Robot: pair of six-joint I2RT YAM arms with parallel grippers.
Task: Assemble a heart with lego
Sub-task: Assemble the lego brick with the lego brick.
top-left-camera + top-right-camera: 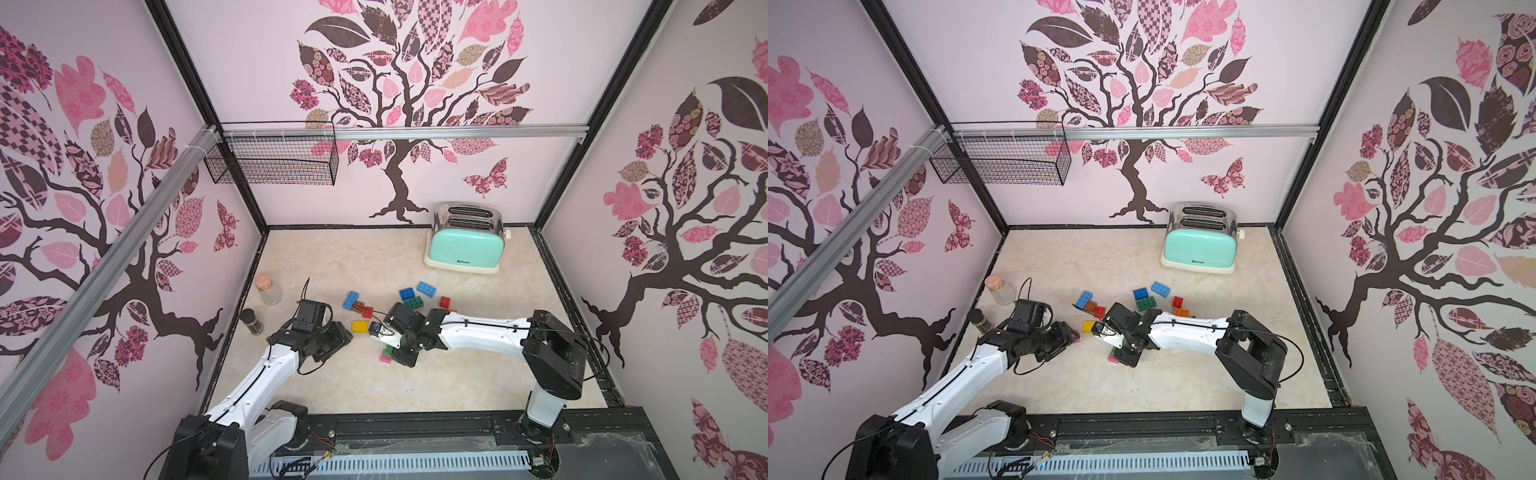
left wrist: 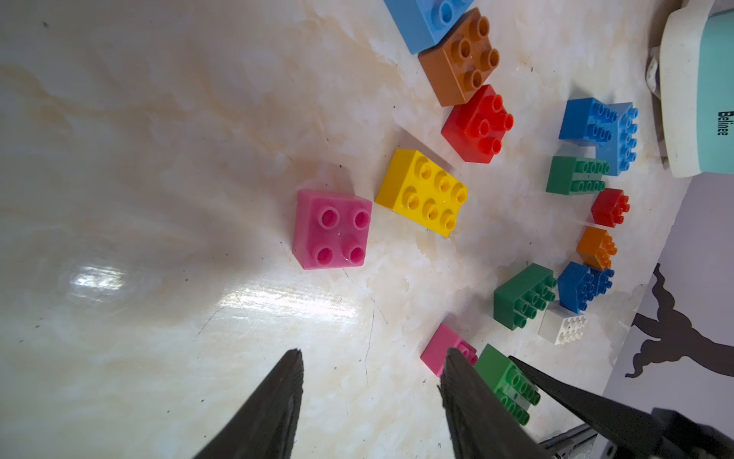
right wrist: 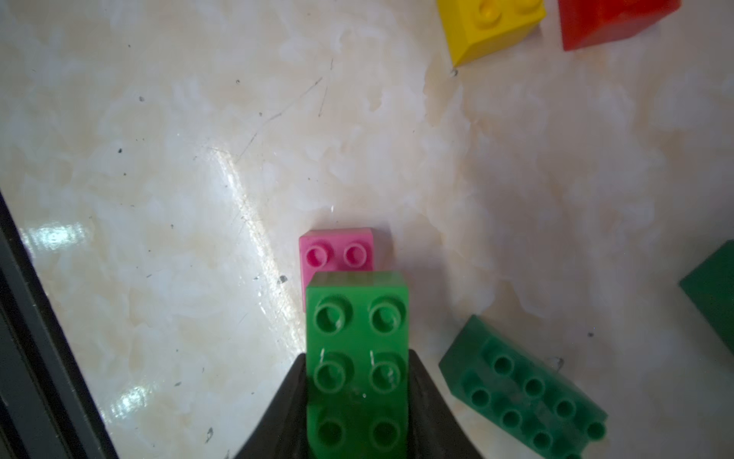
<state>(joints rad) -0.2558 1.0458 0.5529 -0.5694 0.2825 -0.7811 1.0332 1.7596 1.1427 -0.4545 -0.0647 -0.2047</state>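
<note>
My right gripper (image 3: 357,363) is shut on a light green six-stud brick (image 3: 357,314). That brick hangs over and partly covers a pink brick (image 3: 337,250) lying on the table. Both top views show this pair near the table's middle, under the right gripper (image 1: 390,353). My left gripper (image 2: 373,351) is open above bare table with nothing between its fingers. A second pink four-stud brick (image 2: 331,230) and a yellow brick (image 2: 423,192) lie just ahead of it. In the left wrist view the held green brick (image 2: 504,381) sits beside one left finger.
Loose bricks lie beyond the grippers: blue (image 1: 350,300), brown (image 2: 460,55), red (image 2: 476,125), dark green (image 3: 524,393), orange (image 2: 595,246) and white (image 2: 562,328). A mint toaster (image 1: 465,245) stands at the back right. A corked jar (image 1: 269,289) and a shaker (image 1: 251,321) stand at the left wall.
</note>
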